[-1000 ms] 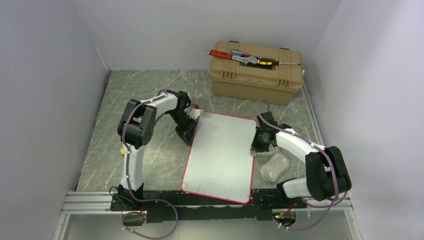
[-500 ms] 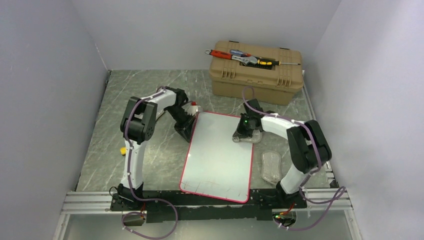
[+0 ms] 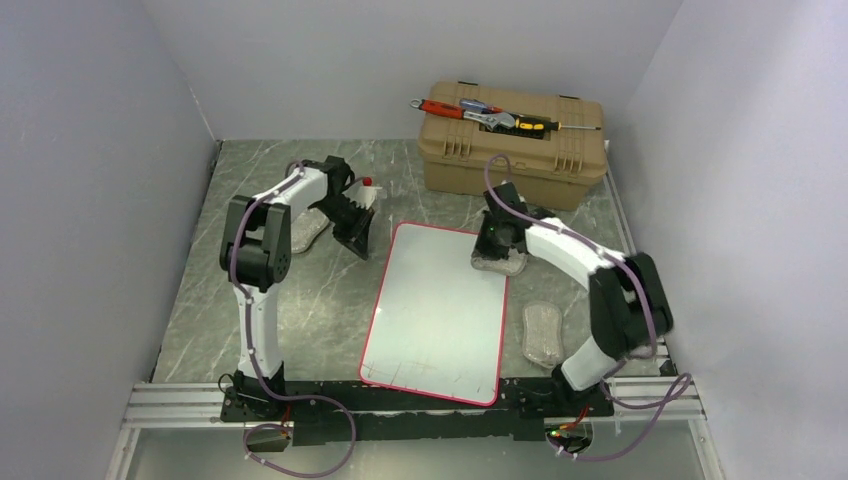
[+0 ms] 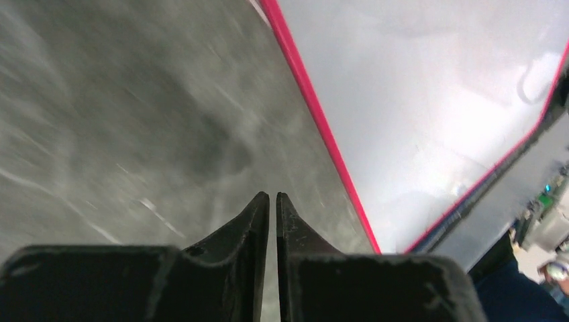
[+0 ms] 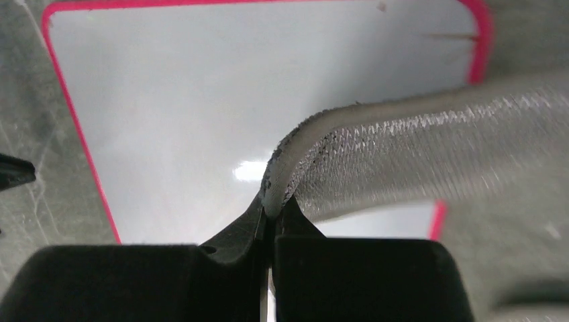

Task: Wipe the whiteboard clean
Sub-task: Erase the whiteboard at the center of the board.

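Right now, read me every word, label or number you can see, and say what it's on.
None can be read.
The glossy white red-rimmed whiteboard bears only faint pen strokes near its front edge, no legible letters.
The tan plastic toolbox, the tools on its lid and the grey cloth in the right end effector show no print.

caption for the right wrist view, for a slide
Right pincer pinching a grey textured cloth over the glossy white, red-rimmed whiteboard.

1. Robot lab test cell: plain pale walls [image 3: 90, 150] box in a grey marble-pattern table [image 3: 300, 300].
2. Aluminium rail [image 3: 180, 405] along the near edge carries both arm bases [image 3: 250, 392].
3. Tan toolbox [image 3: 515, 155] far right, hand tools [image 3: 480, 110] on its lid.
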